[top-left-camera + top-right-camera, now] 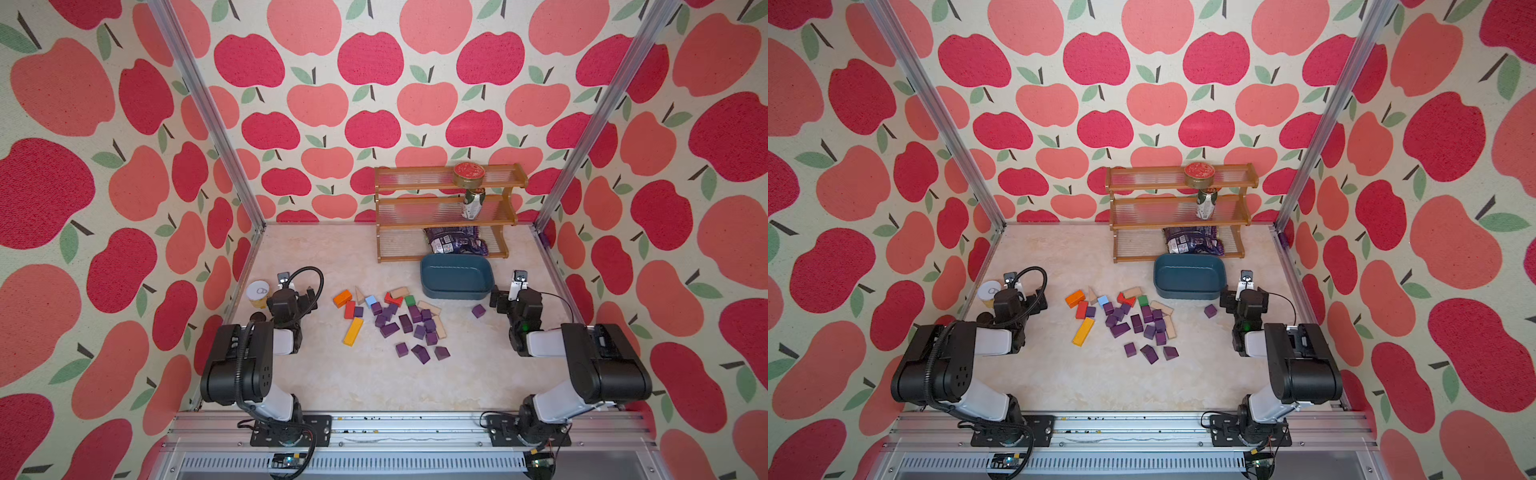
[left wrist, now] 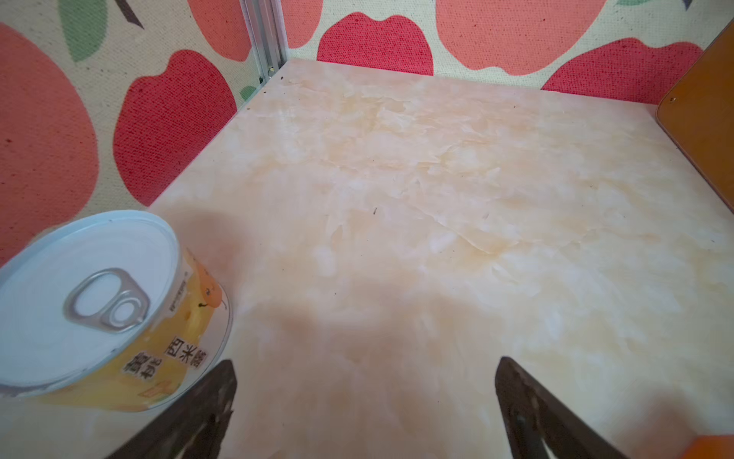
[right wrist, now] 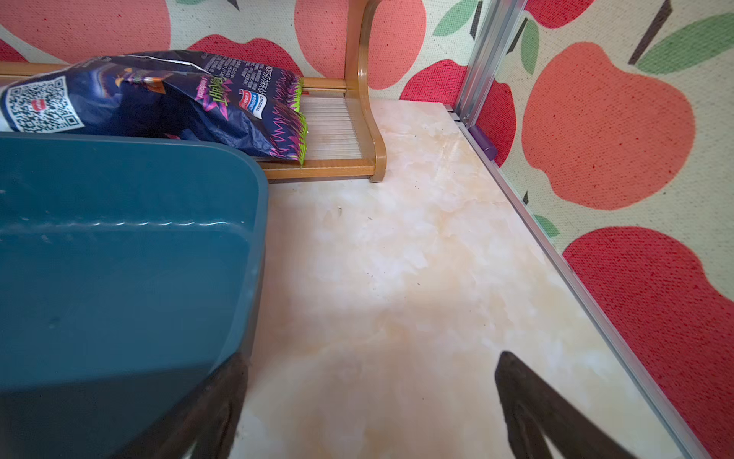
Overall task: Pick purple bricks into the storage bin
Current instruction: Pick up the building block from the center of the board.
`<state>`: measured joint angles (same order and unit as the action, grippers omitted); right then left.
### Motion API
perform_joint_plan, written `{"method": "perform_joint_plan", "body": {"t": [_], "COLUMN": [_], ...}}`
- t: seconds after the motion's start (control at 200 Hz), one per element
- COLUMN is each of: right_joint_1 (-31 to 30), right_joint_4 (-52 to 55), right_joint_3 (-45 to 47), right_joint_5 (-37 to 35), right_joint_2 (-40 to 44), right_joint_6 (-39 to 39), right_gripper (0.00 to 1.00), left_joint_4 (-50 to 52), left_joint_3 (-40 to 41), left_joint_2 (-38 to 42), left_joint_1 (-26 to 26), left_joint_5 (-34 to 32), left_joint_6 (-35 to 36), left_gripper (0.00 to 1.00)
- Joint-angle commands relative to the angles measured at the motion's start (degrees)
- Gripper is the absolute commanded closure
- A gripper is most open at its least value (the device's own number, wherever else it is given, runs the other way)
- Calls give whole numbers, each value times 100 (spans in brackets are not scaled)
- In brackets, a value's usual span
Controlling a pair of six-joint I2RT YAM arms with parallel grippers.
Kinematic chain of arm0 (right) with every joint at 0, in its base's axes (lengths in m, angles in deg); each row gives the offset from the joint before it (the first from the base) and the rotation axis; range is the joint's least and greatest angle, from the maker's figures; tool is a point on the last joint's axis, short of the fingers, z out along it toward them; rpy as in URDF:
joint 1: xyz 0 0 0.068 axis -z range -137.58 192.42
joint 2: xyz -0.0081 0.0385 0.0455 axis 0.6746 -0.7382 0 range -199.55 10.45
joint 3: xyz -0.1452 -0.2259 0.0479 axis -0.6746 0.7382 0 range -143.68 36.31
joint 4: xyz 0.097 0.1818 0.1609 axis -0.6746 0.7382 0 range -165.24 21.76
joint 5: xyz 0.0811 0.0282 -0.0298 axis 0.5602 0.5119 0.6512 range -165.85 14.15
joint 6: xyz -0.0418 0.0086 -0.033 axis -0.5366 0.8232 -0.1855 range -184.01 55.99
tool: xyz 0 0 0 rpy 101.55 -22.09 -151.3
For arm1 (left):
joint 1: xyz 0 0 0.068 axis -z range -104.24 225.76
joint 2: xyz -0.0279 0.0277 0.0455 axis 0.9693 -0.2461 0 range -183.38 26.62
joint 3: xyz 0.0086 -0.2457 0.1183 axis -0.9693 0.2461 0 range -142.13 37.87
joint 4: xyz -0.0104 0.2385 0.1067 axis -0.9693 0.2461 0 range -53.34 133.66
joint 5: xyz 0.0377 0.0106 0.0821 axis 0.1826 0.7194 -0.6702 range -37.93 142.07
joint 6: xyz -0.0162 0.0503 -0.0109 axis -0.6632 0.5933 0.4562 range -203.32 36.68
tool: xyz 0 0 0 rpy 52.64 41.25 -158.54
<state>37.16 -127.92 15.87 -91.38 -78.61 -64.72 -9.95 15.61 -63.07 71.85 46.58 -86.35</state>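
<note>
Several purple bricks (image 1: 405,323) (image 1: 1137,323) lie scattered mid-table among other coloured blocks in both top views. One purple brick (image 1: 478,311) sits apart, close to my right gripper. The teal storage bin (image 1: 456,276) (image 1: 1189,276) stands behind the pile and holds nothing. My left gripper (image 1: 308,296) (image 2: 365,365) rests left of the pile, open over bare table. Beside the bin's right end (image 3: 119,258) my right gripper (image 1: 497,300) (image 3: 371,357) is also open and holds nothing.
A white-lidded can (image 1: 257,293) (image 2: 91,302) stands by the left wall near my left gripper. Orange (image 1: 342,297), red and yellow (image 1: 353,331) blocks and tan ones mix with the pile. The wooden rack (image 1: 446,212) behind the bin carries a tin, a can and a snack bag (image 3: 159,95).
</note>
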Motion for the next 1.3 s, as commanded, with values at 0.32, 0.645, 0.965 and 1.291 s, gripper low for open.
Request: {"method": "perform_joint_plan", "body": {"t": [0.32, 0.645, 0.965, 1.291], "right_joint_1": [71, 68, 52, 8], "right_joint_4": [-38, -20, 72, 175], "right_joint_3": [-109, -120, -144, -86], "right_joint_5": [155, 161, 178, -34], "right_joint_2": [-35, -38, -7, 257], "right_joint_6": [-32, -44, -65, -38], "right_gripper": [1, 1, 1, 1], "left_joint_4": [-131, -127, -131, 551], "left_joint_3": [-121, -121, -121, -240], "left_joint_2": [-55, -49, -53, 538], "left_joint_1": [-49, -56, -54, 210], "left_joint_5": [65, 93, 88, 93], "left_joint_6": [101, 92, 92, 416], "left_gripper": [1, 1, 1, 1]}}
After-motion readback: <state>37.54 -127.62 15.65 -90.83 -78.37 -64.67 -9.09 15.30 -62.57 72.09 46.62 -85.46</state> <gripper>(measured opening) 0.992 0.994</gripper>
